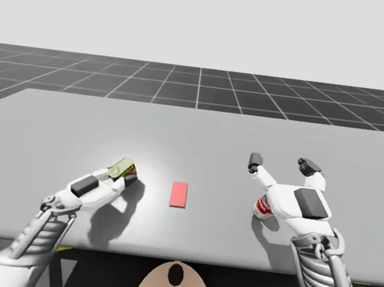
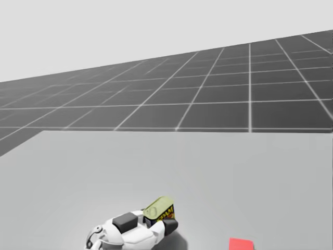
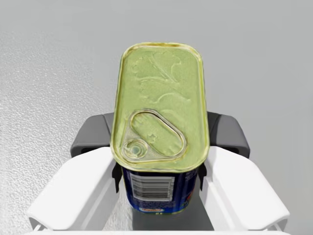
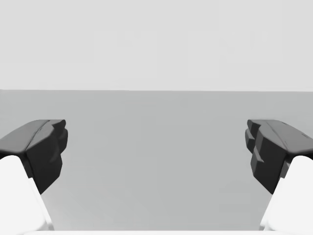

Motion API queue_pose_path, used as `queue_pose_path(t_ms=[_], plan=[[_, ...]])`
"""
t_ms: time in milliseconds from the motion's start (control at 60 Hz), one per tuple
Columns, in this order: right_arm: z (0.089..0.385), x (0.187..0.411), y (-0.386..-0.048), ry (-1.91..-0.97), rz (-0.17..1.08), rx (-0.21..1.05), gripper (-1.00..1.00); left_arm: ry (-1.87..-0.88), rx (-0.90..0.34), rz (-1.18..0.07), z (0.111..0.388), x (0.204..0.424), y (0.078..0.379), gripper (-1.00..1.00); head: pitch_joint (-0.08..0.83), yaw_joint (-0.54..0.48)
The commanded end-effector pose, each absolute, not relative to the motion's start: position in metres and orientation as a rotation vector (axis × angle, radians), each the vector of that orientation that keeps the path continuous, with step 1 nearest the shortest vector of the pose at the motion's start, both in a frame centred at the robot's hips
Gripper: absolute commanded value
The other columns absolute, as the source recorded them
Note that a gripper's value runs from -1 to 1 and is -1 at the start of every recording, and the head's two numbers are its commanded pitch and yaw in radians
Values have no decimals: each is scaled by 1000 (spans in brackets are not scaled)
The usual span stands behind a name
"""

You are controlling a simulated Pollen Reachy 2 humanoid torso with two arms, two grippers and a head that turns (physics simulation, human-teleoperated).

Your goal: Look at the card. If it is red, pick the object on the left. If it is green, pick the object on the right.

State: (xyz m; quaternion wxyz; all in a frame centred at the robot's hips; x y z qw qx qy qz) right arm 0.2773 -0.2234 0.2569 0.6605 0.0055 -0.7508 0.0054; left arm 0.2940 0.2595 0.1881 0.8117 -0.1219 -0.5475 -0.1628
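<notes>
high view: blue can (image 1: 125, 171) leans left.

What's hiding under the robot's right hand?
A red and white can peeks out from under my right gripper, which is open and holds nothing. The hand covers most of the can, so I cannot tell whether it stands or lies.

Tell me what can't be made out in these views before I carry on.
The red and white can: high view, mostly covered by my right hand; its shape is unclear.
The red card: head view, cut off by the bottom edge.
The blue can: left wrist view, its own lid and my left hand hide its base, so whether it is lifted cannot be told.
</notes>
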Motion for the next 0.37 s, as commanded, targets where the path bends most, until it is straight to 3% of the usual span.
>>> queue_pose_path(t_ms=[17, 233, 367], plan=[[255, 277, -222, -1686, -11, 65, -1000, -1325, -250, -363, 254, 295, 260, 1000, 255, 332], [255, 276, -220, -1701, 37, 38, -1000, -1420, -207, -335, 317, 282, 266, 1000, 226, 331], [252, 275, -222, -1710, 83, 34, -1000, -1532, -208, -305, 367, 268, 264, 1000, 216, 333]])
